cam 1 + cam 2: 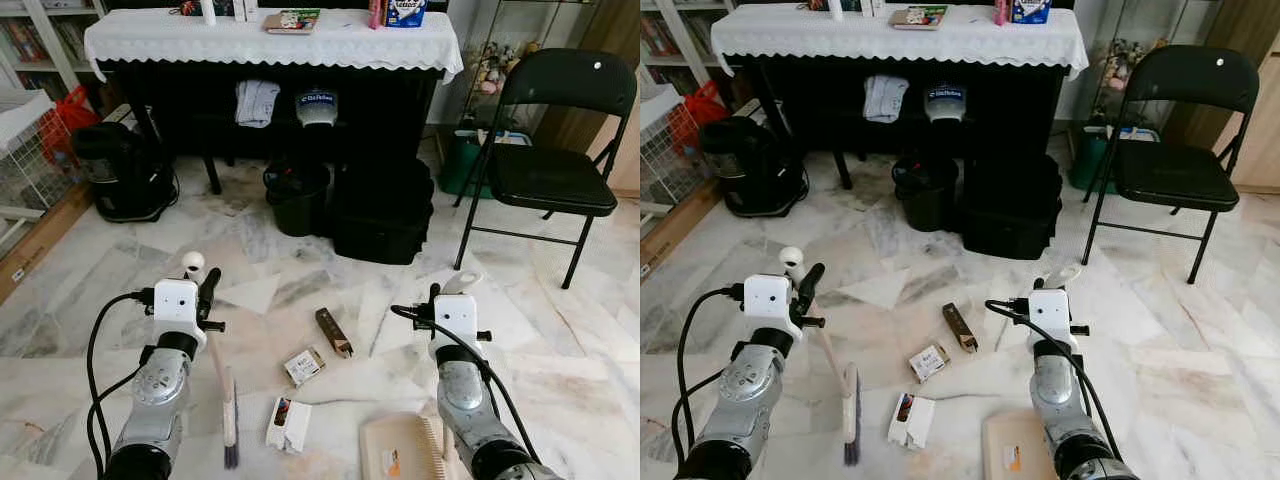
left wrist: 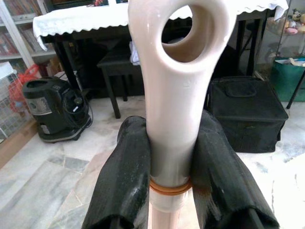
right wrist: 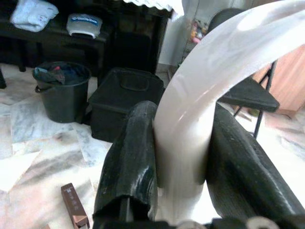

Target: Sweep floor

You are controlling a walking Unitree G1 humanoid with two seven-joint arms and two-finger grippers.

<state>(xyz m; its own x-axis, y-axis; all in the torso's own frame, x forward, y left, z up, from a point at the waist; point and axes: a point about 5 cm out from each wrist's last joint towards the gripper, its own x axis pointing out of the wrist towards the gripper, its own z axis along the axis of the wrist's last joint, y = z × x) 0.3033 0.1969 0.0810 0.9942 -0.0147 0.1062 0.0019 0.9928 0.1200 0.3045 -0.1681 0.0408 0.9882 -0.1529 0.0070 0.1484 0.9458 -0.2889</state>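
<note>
The left gripper (image 2: 171, 186) clamps the brush (image 1: 228, 415) handle, bristles on the floor (image 1: 560, 330). The right gripper (image 3: 183, 157) grips the dustpan (image 1: 400, 450), set low near the litter (image 1: 304, 365) to catch it.

Three small boxes (image 1: 334, 332) lie on the floor, with one brush (image 1: 229, 405), one dustpan (image 1: 402, 448), one bucket (image 1: 296, 197), one chair (image 1: 556, 150).

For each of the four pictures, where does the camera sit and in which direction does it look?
Left eye view: on the head, looking forward and down at the marble floor; both silver arms show.
Right eye view: the same head, the same scene, slightly shifted.
Left wrist view: on the left arm, looking along the left gripper, jaws shut on the brush handle.
Right wrist view: on the right arm, looking along the right gripper, jaws shut on the dustpan handle.
Shared: the black bucket and black case appear in eye and wrist views.
</note>
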